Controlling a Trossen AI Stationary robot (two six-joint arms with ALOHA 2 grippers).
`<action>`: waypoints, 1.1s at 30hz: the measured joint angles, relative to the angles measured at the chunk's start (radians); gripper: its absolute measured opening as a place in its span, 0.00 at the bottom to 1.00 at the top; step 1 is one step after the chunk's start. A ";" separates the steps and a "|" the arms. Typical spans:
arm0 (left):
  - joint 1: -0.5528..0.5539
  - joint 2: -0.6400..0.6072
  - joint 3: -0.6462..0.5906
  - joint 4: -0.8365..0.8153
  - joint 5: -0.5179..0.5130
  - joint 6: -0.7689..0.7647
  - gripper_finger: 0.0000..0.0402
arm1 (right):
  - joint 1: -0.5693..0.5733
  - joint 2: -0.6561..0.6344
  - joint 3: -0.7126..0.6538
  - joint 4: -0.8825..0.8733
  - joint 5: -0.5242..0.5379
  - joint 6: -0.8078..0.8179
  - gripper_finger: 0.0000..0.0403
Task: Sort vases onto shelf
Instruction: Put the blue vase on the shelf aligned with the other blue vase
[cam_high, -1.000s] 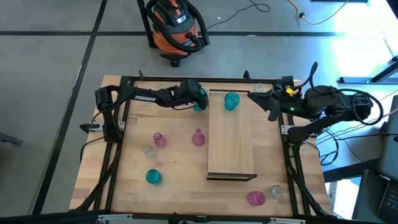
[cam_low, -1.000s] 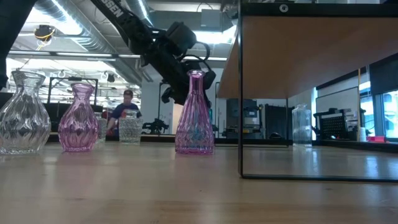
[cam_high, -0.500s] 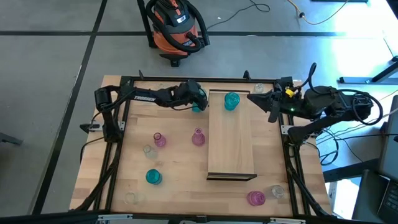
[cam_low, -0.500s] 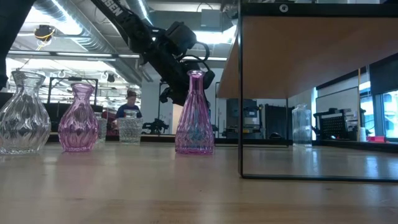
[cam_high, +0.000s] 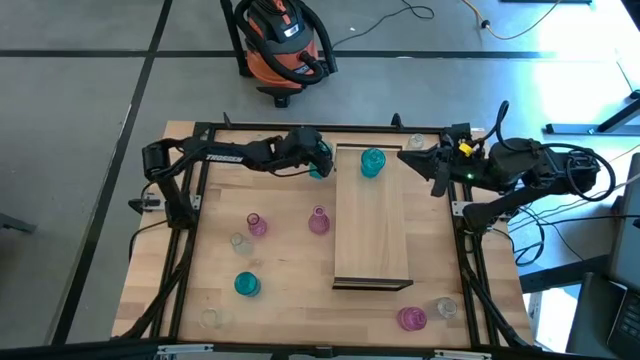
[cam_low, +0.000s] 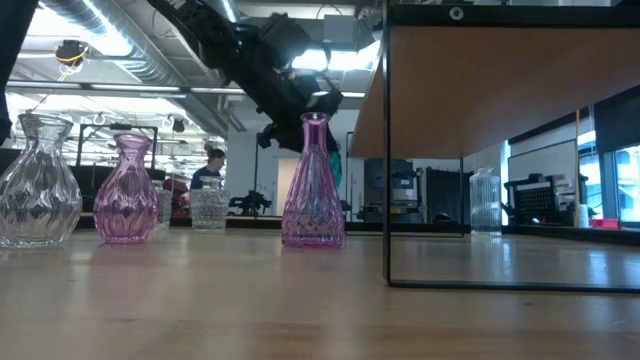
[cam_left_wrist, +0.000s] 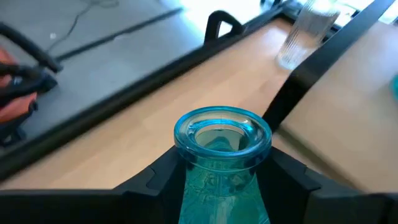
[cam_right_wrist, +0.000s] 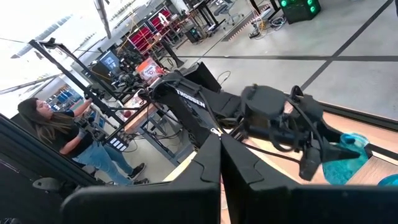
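My left gripper (cam_high: 322, 164) is shut on a teal vase (cam_left_wrist: 222, 134) at the table's far side, just left of the shelf's far end. The shelf (cam_high: 372, 230) is a long light-wood board raised on a black frame (cam_low: 386, 150). Another teal vase (cam_high: 372, 162) stands on its far end. In the low view a sliver of the held vase (cam_low: 333, 165) shows behind a pink vase (cam_low: 313, 185) that stands on the table. My right gripper (cam_high: 405, 153) hangs shut and empty above the shelf's far right corner. My left gripper pinches the teal vase's narrow neck (cam_left_wrist: 194, 186) just under its rim, between its two fingers (cam_left_wrist: 155, 180). The fingers come from the table's left, slanting downward. The vase stands upright in the hold and clear of the table.
On the table left of the shelf stand two pink vases (cam_high: 257, 225) (cam_high: 319, 221), a clear one (cam_high: 240, 243), a teal one (cam_high: 246, 285) and a clear one (cam_high: 210, 318). A pink (cam_high: 411, 318) and a clear vase (cam_high: 446, 308) stand at the near right, and another clear one (cam_high: 416, 143) at the far edge.
My left gripper has risen a little with the teal vase, staying shut on its neck. The vase stays upright.
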 joint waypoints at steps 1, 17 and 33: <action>-0.001 -0.016 0.000 -0.011 0.000 0.004 0.40 | 0.000 0.000 0.000 -0.001 0.000 0.000 0.00; -0.077 -0.243 0.001 -0.141 -0.037 0.050 0.40 | 0.000 0.000 0.000 -0.007 0.000 -0.020 0.00; -0.231 -0.282 0.002 0.076 -0.127 0.082 0.40 | 0.000 0.000 0.000 -0.006 -0.002 -0.018 0.00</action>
